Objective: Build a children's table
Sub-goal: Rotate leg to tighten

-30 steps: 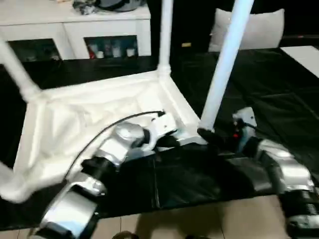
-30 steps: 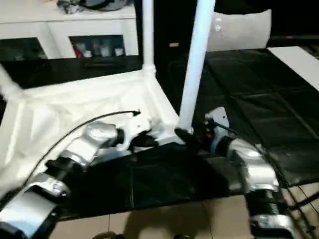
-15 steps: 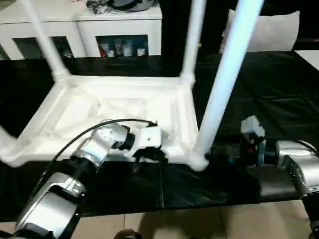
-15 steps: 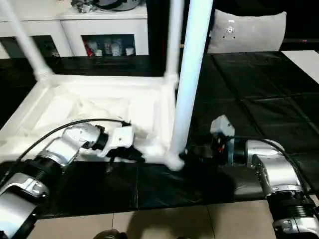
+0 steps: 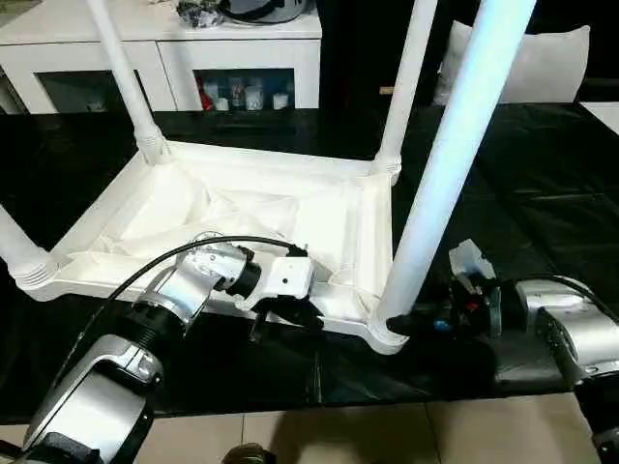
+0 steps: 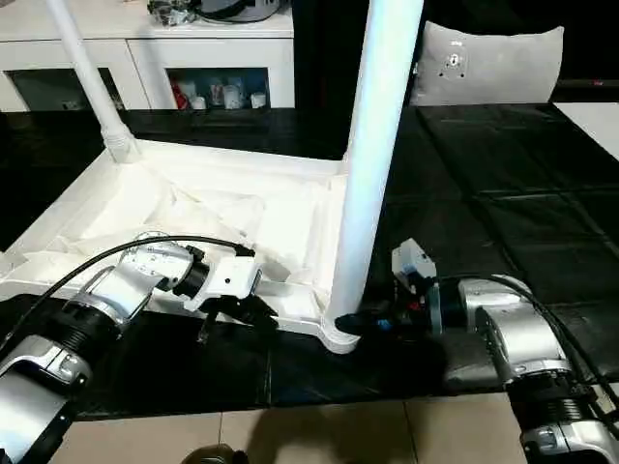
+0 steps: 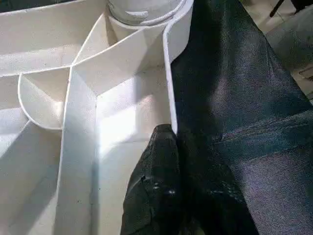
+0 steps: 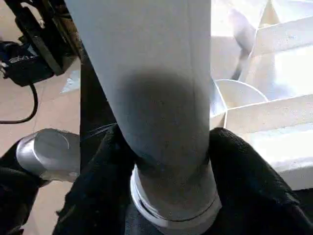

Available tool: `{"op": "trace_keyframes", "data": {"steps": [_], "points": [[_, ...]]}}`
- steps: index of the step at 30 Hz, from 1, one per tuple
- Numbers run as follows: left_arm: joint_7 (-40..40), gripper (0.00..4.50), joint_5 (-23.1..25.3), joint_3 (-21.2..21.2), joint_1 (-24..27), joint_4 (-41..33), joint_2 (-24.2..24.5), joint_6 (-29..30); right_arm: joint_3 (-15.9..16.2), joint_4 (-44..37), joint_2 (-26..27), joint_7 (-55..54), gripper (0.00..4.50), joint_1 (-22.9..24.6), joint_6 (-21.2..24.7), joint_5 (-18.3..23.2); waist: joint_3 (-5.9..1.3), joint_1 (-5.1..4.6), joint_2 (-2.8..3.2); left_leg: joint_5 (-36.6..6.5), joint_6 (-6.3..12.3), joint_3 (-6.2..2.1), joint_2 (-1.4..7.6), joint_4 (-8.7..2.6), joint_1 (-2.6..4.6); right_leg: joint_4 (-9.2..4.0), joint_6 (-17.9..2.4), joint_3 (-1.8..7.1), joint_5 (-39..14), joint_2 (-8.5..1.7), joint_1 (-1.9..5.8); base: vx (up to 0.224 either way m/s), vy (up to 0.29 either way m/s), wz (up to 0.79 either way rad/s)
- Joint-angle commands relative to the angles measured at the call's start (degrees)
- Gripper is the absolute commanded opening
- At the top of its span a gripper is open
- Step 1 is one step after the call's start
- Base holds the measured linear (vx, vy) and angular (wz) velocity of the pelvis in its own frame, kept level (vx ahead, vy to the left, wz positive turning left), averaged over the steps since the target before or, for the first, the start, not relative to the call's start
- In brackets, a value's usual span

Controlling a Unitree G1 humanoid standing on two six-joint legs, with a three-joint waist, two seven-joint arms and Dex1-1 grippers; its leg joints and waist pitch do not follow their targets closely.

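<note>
Children's table (image 5: 242,208), inverted, light rigid plastic; right end effector (image 8: 166,186) grasping nearest leg (image 5: 440,184) base, left end effector (image 7: 168,147) clenched on rim

White plastic children's table (image 5: 242,217) lay upside down on the black mat, ribbed underside facing up. Four tapered round legs stood upright in the corner sockets: near-right leg (image 5: 453,164), far-right leg (image 5: 401,87), far-left leg (image 5: 121,72), near-left leg (image 5: 19,253). Top sat slightly skewed, near-right corner closest to the robot.
</note>
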Motion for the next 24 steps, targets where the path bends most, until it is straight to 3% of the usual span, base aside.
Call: {"op": "trace_keyframes", "data": {"steps": [1,8,12,14,15,18,22,23,24], "points": [[-2.98,0.0,0.77,-2.04,-0.24,-1.16,-0.43,-1.77,-0.09,0.12,0.29,0.15,2.05,-1.17,-0.08,0.42,-4.26,-0.33,-0.47,-15.68,2.3,-1.27,4.04,-4.04,1.07,-3.4,-11.24,3.31,-19.16,-4.63,2.57,0.0,0.0,0.0],[-1.36,0.0,0.61,-1.5,0.33,-1.62,-0.45,0.2,-0.27,-2.01,0.16,0.75,1.97,0.28,2.14,2.15,-4.29,-0.29,-0.48,-15.41,2.28,-1.29,4.13,-4.06,1.17,-3.41,-10.99,3.3,-19.48,-4.57,2.52,0.0,0.0,0.0],[1.92,0.0,0.5,-0.27,0.31,-2.15,-1.68,5.93,-1.79,-4.58,1.49,-2.15,1.97,1.62,4.6,3.97,-4.17,-0.11,-0.49,-15.38,2.16,-1.29,4.16,-4.08,1.2,-3.43,-11.3,3.35,-19.48,-4.68,2.52,0.0,0.0,0.0],[6.29,0.0,0.46,1.03,-0.12,-2.54,-3.83,11.79,-3.04,-5.75,4.74,-11.43,1.97,1.61,8.67,2.84,-4.02,-0.27,-0.45,-16.11,1.74,-1.36,4.11,-4.18,1.28,-3.64,-10.77,3.28,-21.6,-4.63,2.36,0.0,0.0,0.0],[8.54,0.0,0.55,1.64,-0.46,-2.26,-4.86,13.82,-3.45,-5.41,6.32,-15.58,1.97,1.2,9.41,1.73,-3.87,-0.65,-0.48,-16.69,1.06,-1.46,3.92,-4.32,1.13,-3.74,-9.88,3.21,-23.84,-4.6,2.46,0.0,0.0,0.0],[16.07,0.0,0.64,3.42,-1.89,-0.75,-9.23,20.58,-4.81,-2.01,12.02,-28.67,1.97,-1.2,10.37,-1.93,-3.46,-1.69,-0.46,-20.49,-0.45,-1.77,3.12,-3.96,1.84,-5.35,-6.13,2.39,-34.12,-4.77,1.84,0.0,0.0,0.0],[21.82,0.0,1.03,4.38,-3.14,1.24,-12.78,23.97,-5.44,1.5,15.57,-36.99,1.97,-3.33,11.69,-4.19,-3.18,-4.85,-0.32,-26.11,-0.81,-2.41,2.73,-3.76,1.95,-6.65,-3.12,0.99,-37.5,-4.35,1.76,0.0,0.0,0.0],[25.92,0.0,0.94,5.54,-4.06,2.47,-15.16,25.78,-6.8,3.96,18.07,-43.24,1.97,-4.97,12.55,-5.0,-3.22,-5.12,-0.15,-26.52,-0.56,-2.39,2.65,-3.67,2.13,-6.9,-2.93,0.89,-37.64,-4.32,1.68,0.0,0.0,0.0],[28.11,0.0,0.7,6.32,-4.67,3.2,-16.42,26.52,-7.96,5.64,19.55,-47.02,1.97,-6.05,12.55,-5.17,-3.2,-5.99,-0.08,-27.14,-0.57,-2.53,2.67,-3.61,2.09,-6.9,-3.24,0.66,-37.26,-4.33,1.59,0.0,0.0,0.0]]}}
